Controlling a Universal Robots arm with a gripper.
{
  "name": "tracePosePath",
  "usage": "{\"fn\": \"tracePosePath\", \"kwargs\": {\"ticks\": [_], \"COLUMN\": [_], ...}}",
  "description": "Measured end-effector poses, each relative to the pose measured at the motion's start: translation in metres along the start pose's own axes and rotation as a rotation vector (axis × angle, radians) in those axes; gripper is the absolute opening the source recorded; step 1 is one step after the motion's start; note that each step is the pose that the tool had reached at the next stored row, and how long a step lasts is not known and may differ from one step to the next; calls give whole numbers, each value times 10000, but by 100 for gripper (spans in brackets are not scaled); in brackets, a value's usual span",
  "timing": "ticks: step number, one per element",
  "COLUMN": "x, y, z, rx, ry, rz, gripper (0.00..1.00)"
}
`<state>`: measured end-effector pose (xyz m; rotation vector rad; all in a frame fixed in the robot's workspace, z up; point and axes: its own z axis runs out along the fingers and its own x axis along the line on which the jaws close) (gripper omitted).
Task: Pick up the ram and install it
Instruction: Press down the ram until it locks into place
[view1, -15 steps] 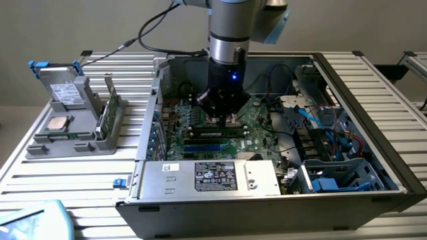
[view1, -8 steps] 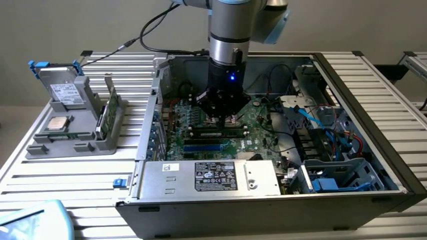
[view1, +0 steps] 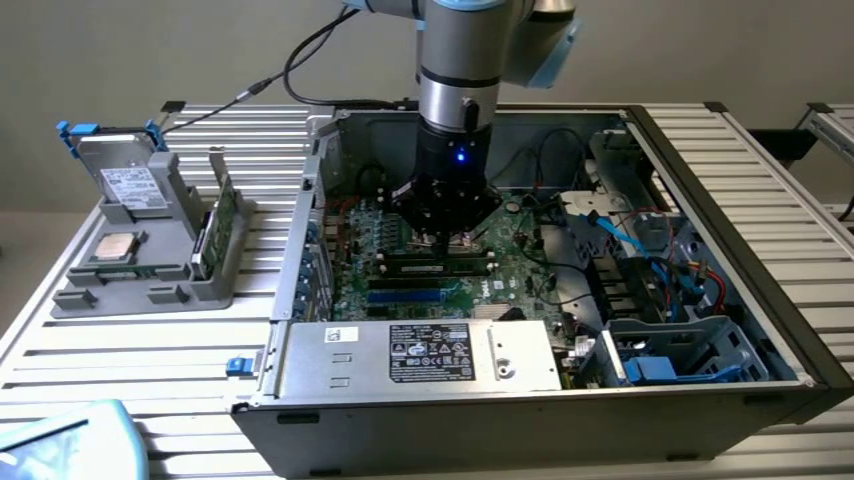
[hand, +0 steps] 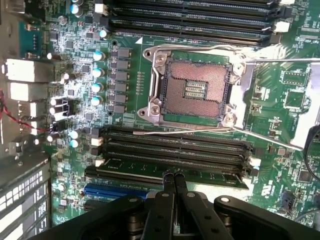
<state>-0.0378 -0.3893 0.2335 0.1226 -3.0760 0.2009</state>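
Note:
The ram is a long, thin green stick lying along one of the black memory slots on the motherboard, beside the blue slot. My gripper is shut, fingers pressed together, with its tips at the stick's upper edge near its middle. Nothing sits between the fingers. In the exterior view the gripper reaches straight down into the open computer case, tips just above the ram in the slot row.
An empty CPU socket with its lever raised lies beyond the slots. A silver power supply bounds the near side, drive bays and cables the exterior view's right. A grey rack outside holds a CPU, a card and a drive.

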Motion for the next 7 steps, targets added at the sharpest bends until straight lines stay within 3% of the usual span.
{"fn": "tracePosePath", "kwargs": {"ticks": [7], "x": [0], "y": [-1], "z": [0], "rx": [-9], "ry": [-19], "rz": [64], "gripper": [10]}}
